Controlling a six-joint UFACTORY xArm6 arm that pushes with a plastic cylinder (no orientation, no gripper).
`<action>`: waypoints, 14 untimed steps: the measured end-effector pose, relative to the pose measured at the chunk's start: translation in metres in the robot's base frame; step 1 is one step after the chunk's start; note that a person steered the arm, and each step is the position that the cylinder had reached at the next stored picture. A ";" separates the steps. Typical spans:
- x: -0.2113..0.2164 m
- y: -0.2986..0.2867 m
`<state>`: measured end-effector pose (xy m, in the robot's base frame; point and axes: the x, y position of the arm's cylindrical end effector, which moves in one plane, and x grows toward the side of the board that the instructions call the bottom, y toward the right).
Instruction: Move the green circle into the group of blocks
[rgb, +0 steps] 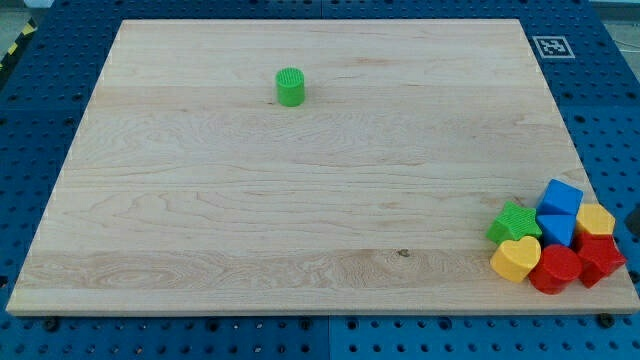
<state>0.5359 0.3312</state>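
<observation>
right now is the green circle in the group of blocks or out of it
Out. The green circle stands alone near the view's top, far from the group of blocks at the bottom right. My tip shows only partly, at the right edge.

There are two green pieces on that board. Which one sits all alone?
The green circle, a small round cylinder near the view's top. The green star is packed against blue, yellow and red blocks at the view's bottom right. My tip is not clearly visible.

Eight blocks (555, 240), one board (300, 200)
</observation>
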 end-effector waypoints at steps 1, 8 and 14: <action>-0.062 0.000; -0.231 -0.456; -0.207 -0.452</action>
<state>0.3287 -0.1213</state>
